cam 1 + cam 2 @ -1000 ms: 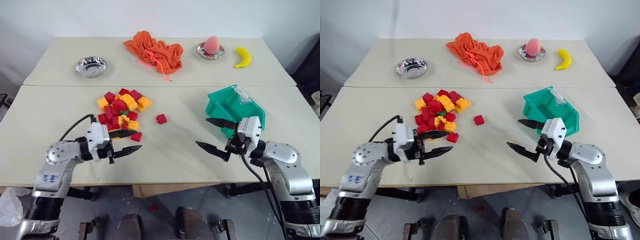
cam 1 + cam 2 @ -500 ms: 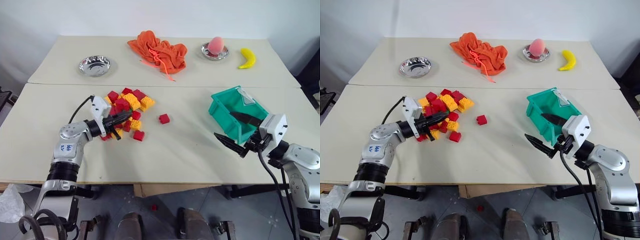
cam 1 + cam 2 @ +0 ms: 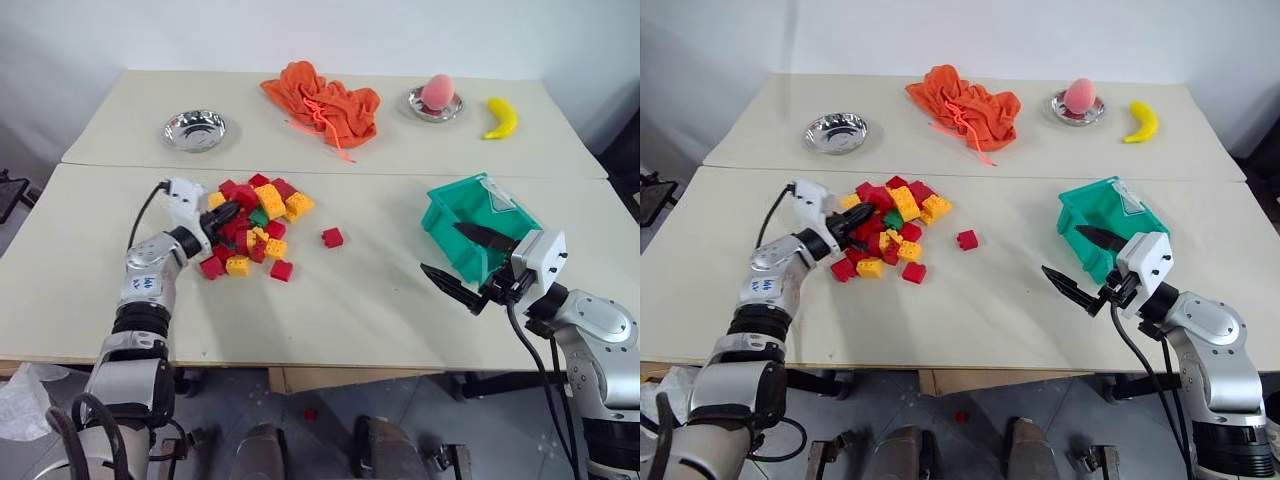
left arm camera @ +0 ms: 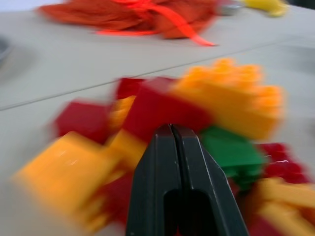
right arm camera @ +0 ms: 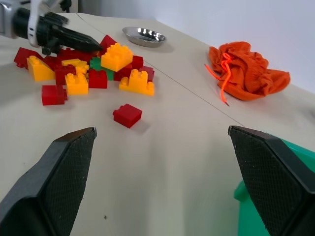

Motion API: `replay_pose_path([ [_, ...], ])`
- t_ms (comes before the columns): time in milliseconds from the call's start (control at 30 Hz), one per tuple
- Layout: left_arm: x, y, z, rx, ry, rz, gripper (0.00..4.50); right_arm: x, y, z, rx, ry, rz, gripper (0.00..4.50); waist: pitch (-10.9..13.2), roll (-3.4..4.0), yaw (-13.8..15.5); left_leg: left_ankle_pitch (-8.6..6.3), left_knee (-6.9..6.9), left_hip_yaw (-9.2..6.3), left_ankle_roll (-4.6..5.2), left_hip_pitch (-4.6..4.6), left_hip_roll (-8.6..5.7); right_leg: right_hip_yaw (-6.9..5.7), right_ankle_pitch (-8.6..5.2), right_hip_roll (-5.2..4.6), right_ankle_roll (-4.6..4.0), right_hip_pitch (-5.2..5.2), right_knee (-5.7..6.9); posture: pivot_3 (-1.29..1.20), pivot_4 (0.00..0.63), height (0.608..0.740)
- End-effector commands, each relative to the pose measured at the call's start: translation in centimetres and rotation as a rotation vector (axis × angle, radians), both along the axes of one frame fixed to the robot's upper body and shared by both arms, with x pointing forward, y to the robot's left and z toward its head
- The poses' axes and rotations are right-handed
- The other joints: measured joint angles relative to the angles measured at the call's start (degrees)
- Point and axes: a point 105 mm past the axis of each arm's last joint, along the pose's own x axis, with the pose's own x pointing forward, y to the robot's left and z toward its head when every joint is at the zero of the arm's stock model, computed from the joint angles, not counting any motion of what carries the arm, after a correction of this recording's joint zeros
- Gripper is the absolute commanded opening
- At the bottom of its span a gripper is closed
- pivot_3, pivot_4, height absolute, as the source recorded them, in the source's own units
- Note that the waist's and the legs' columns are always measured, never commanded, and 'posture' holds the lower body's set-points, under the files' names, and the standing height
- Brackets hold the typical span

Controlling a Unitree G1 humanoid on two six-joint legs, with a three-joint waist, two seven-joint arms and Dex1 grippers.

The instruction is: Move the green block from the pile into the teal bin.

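The green block sits in the middle of the pile, left of centre in the head view, hemmed in by red and yellow-orange bricks with a big yellow-orange one just above it. Right at it is the left gripper, poking into the pile's left edge, and its jaws are clenched tight together with nothing between them; in the left wrist view the two black fingers meet flush, the green block lying just beside and beyond their tips, not gripped. So my read is that the reach step is in hand and the grasp is not made: closed like this, the gripper can nudge bricks aside, not pick one up. The next move, I'd judge, calls for parting the jaws and settling them either side of the green block without dragging its red neighbours along, then lifting clear and carrying it across to the right. Over there waits the teal bin, right of centre, its open front facing the pile and a whitish label on its far wall; any writing on it is too small to read. Just below the bin hovers the right gripper, jaws spread wide and empty. A lone red brick lies on the desk between pile and bin.
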Motion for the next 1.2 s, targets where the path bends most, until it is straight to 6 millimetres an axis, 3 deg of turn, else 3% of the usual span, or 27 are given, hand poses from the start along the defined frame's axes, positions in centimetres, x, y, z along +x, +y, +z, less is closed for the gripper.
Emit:
replay_pose_path([
  [33, 0.1, -2.8, 0.0, 0.111, -0.003, -0.124, 0.01, -0.2, 0.6, 0.9, 0.01, -0.045, 0.014, 4.5, 0.0, 0.0, -0.02, 0.0, 0.0, 0.0, 0.0, 0.0, 0.0, 0.0, 0.0, 0.0, 0.01, 0.0, -0.01, 0.0, 0.15, 0.74],
  [267, -0.8, -7.0, -0.4, 0.134, 0.011, -0.315, 0.01, -0.4, 1.5, 1.2, 0.024, -0.053, 0.017, 4.5, -0.01, 0.02, -0.39, 0.0, -0.01, -0.01, 0.01, 0.01, 0.0, 0.0, 0.0, 0.0, 0.01, 0.01, -0.01, 0.0, 0.15, 0.74],
  [400, -2.0, -7.3, -0.8, 0.142, 0.0, -0.399, 0.01, -0.5, 1.7, 1.2, 0.031, -0.049, 0.014, 4.5, -0.01, 0.02, -0.46, 0.0, -0.02, -0.01, 0.01, 0.02, 0.0, 0.0, 0.0, 0.0, 0.01, 0.01, 0.0, 0.0, 0.15, 0.74],
  [533, -1.5, -4.4, -0.6, 0.109, -0.002, -0.289, 0.01, -0.5, 2.0, 1.1, 0.034, -0.046, 0.021, 4.5, -0.02, 0.03, -0.56, 0.0, -0.02, -0.01, 0.01, 0.03, 0.01, 0.0, 0.0, 0.0, 0.01, 0.01, 0.01, 0.0, 0.15, 0.74],
  [667, -0.6, 0.0, 0.7, -0.02, 0.036, -0.097, 0.01, -0.5, 2.3, 1.1, 0.039, -0.047, 0.031, 4.5, -0.02, 0.03, -0.75, 0.01, -0.02, -0.02, 0.01, 0.03, 0.03, 0.01, 0.0, 0.0, 0.01, 0.0, 0.04, 0.0, 0.15, 0.74],
  [733, -1.1, 3.5, 1.1, -0.005, 0.042, -0.011, 0.01, -0.3, 2.4, 1.1, 0.039, -0.049, 0.042, 4.5, -0.01, 0.02, -1.03, 0.01, -0.02, -0.03, 0.01, 0.03, 0.03, 0.01, 0.0, 0.0, 0.01, -0.01, 0.04, 0.0, 0.15, 0.74],
  [867, -2.9, 7.4, 2.5, 0.0, 0.011, 0.063, 0.01, 0.0, 2.8, 1.2, 0.04, -0.052, 0.063, 4.5, -0.01, 0.02, -1.78, 0.01, -0.08, -0.01, 0.01, 0.03, 0.04, 0.02, 0.0, 0.0, 0.0, -0.04, 0.05, 0.0, 0.15, 0.74],
  [933, -4.8, 10.1, 4.4, -0.053, -0.047, 0.1, 0.01, 0.3, 3.0, 1.4, 0.045, -0.057, 0.08, 4.5, 0.0, 0.01, -1.97, 0.01, -0.08, -0.02, 0.01, 0.02, 0.04, 0.01, 0.0, -0.01, 0.0, -0.04, 0.05, 0.0, 0.15, 0.74],
  [1000, -6.6, 11.5, 5.3, -0.069, -0.083, 0.098, 0.01, 0.6, 3.2, 1.4, 0.047, -0.057, 0.093, 4.5, 0.02, -0.04, -2.11, 0.01, -0.06, -0.04, 0.01, 0.01, 0.05, 0.01, 0.0, -0.01, 0.0, -0.04, 0.06, 0.0, 0.15, 0.74],
  [1100, -9.1, 12.2, 4.7, -0.02, -0.069, 0.061, 0.01, 0.8, 3.4, 1.4, 0.044, -0.057, 0.108, 4.5, 0.02, -0.03, -2.11, 0.0, -0.07, -0.02, 0.01, 0.01, 0.06, 0.01, 0.0, -0.02, 0.0, -0.06, 0.06, 0.0, 0.15, 0.74],
  [1200, -12.0, 12.3, 2.8, 0.046, 0.005, 0.01, 0.62, 1.1, 3.5, 1.4, 0.044, -0.056, 0.118, 4.5, 0.01, -0.03, -2.12, 0.0, -0.07, -0.02, 0.02, 0.01, 0.05, 0.01, -0.01, -0.03, -0.01, -0.05, 0.07, 0.0, 0.15, 0.74],
])
